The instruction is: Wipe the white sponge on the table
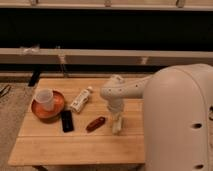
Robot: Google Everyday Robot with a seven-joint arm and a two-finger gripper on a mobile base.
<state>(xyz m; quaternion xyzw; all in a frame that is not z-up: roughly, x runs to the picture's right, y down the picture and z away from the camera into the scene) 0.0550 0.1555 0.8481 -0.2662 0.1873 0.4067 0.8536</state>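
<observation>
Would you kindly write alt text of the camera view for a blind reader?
The robot's white arm holds its gripper shut on the white sponge against the wooden table. Beside it lie a brown object, phone, bottle and bowl.
</observation>
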